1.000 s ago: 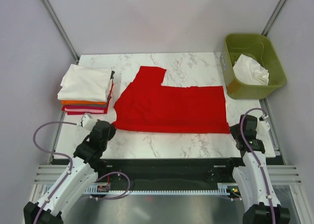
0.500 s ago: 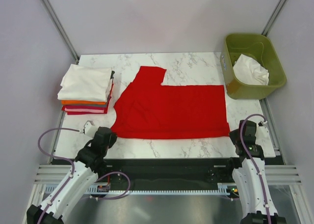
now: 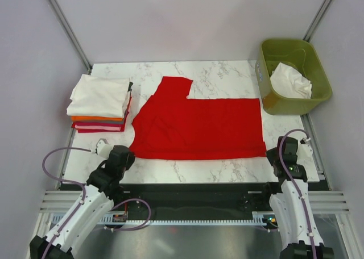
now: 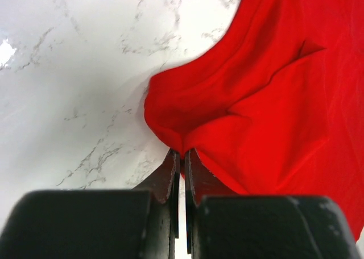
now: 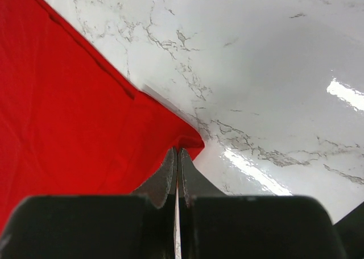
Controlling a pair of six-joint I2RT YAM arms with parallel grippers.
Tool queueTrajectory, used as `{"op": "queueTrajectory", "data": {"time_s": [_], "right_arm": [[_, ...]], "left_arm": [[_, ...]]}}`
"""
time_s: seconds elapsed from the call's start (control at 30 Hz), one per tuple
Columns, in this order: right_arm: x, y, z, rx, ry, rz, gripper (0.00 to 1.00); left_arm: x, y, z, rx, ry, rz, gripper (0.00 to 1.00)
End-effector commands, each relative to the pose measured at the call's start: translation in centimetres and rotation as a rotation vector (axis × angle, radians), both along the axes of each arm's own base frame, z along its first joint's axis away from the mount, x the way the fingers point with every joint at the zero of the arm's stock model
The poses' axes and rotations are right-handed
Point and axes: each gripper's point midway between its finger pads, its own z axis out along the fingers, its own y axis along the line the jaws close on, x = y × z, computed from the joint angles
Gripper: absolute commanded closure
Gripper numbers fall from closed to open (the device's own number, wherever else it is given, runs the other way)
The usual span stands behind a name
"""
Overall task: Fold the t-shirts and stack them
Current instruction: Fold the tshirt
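red t-shirt [image 3: 199, 125] lies flat mid table [image 3: 227, 169], one sleeve pointing to the far side. left hand [image 4: 182, 153] is pinched tight on the shirt's near-left corner, cloth bunched at the tips. right hand [image 5: 177, 151] is closed the same way on the near-right corner, fingers pressed together over the hem. folded shirt stack [image 3: 99, 103], white on top, sits at the table's far left, just beside the shirt. green bin [image 3: 287, 41] at far right holds a white garment [image 3: 291, 80].
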Motion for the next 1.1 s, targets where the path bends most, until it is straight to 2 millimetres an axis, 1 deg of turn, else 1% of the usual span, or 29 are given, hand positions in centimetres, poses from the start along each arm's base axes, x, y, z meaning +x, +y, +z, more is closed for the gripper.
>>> {"op": "queueTrajectory", "data": {"time_s": [0.0,0.03,0.07,0.1,0.13,0.17,0.2,0.23,0.27,0.3,0.33,0.37,0.43,0.47,0.5,0.53,0.6,0.63,0.67,0.7,0.73,0.77,0.8,0.83,0.87,0.97,1.0,1.03,1.07], "right_arm": [[3.1,-0.9,4.6,-0.023,-0.109,-0.029,1.0],[4.1,-1.0,6.8,-0.028,-0.149,-0.029,1.0],[4.7,-1.0,7.9,-0.027,-0.167,-0.024,1.0],[5.3,-0.9,8.4,-0.021,-0.158,-0.018,1.0],[6.3,-0.9,11.3,-0.022,-0.213,-0.011,1.0],[6.7,-0.9,12.5,-0.02,-0.228,-0.009,1.0],[7.1,-0.9,13.5,-0.019,-0.233,-0.008,1.0],[7.8,-1.0,17.0,-0.026,-0.301,-0.007,1.0],[7.8,-1.1,18.4,-0.036,-0.309,-0.006,1.0],[7.8,-1.1,19.9,-0.046,-0.325,-0.006,1.0],[7.7,-1.5,23.9,-0.077,-0.396,-0.015,1.0],[7.1,-1.6,27.5,-0.095,-0.459,-0.016,1.0],[6.1,-1.5,31.2,-0.119,-0.535,-0.012,1.0],[5.7,-1.5,32.9,-0.132,-0.575,-0.004,1.0],[4.7,-1.2,36.5,-0.147,-0.659,0.002,1.0],[4.3,-1.1,38.1,-0.155,-0.692,0.008,1.0],[3.9,-1.0,40.6,-0.164,-0.739,0.014,1.0],[3.2,-0.9,43.0,-0.17,-0.793,0.011,1.0],[3.1,-0.9,43.8,-0.168,-0.81,0.006,1.0],[3.2,-0.9,45.2,-0.168,-0.832,0.003,1.0],[3.4,-1.0,45.6,-0.166,-0.838,0.002,1.0],[4.4,-0.9,46.2,-0.159,-0.841,0.009,1.0],[5.0,-0.8,46.3,-0.15,-0.836,0.016,1.0],[5.8,-0.8,46.1,-0.143,-0.825,0.022,1.0],[7.6,-0.8,45.5,-0.132,-0.801,0.033,1.0],[10.9,-0.2,43.7,-0.085,-0.763,0.071,1.0],[12.9,-0.2,41.9,-0.065,-0.715,0.077,1.0],[13.9,-0.1,41.3,-0.049,-0.706,0.089,1.0],[15.7,-0.1,39.9,-0.034,-0.667,0.094,1.0]], "left_arm": [[2.9,0.6,5.4,0.013,-0.136,0.073,0.98],[3.4,0.7,6.4,0.024,-0.152,0.079,0.98],[4.3,0.6,9.1,0.021,-0.195,0.088,0.98],[4.9,0.7,9.7,0.059,-0.179,0.084,0.98],[5.5,0.8,11.1,0.08,-0.191,0.089,0.98],[6.3,0.5,14.7,0.091,-0.244,0.074,0.98],[7.0,0.3,15.8,0.107,-0.243,0.066,0.98],[7.3,0.2,17.7,0.107,-0.269,0.058,0.98],[7.7,0.0,21.7,0.105,-0.339,0.041,0.98],[7.8,-0.3,23.5,0.103,-0.369,0.023,0.98],[7.7,-0.3,27.5,0.084,-0.446,0.016,0.98],[7.3,-0.3,29.4,0.096,-0.483,-0.011,0.98],[6.6,-0.3,32.9,0.091,-0.555,-0.032,0.98],[5.6,0.0,36.3,0.088,-0.624,-0.042,0.98],[5.1,0.0,37.7,0.083,-0.653,-0.059,0.98],[4.0,0.3,40.8,0.067,-0.718,-0.057,0.98],[3.2,0.6,43.3,0.069,-0.766,-0.064,0.98],[2.2,1.0,45.8,0.056,-0.817,-0.057,0.98],[2.6,1.0,46.6,0.071,-0.82,-0.059,0.98],[2.5,1.2,47.6,0.076,-0.835,-0.049,0.98],[1.8,1.7,49.6,0.073,-0.873,-0.033,0.98],[3.2,1.5,49.7,0.109,-0.847,-0.024,0.98],[3.6,1.5,50.2,0.119,-0.847,-0.016,0.98],[3.9,1.6,51.3,0.126,-0.856,-0.005,0.98],[5.7,1.1,50.8,0.156,-0.821,-0.004,0.98],[8.8,0.3,49.7,0.192,-0.76,0.013,0.98],[11.0,-0.7,48.1,0.205,-0.71,-0.005,0.98],[12.1,-1.2,47.2,0.194,-0.688,-0.011,0.98],[13.4,-1.3,46.3,0.192,-0.665,-0.01,0.98]]}}
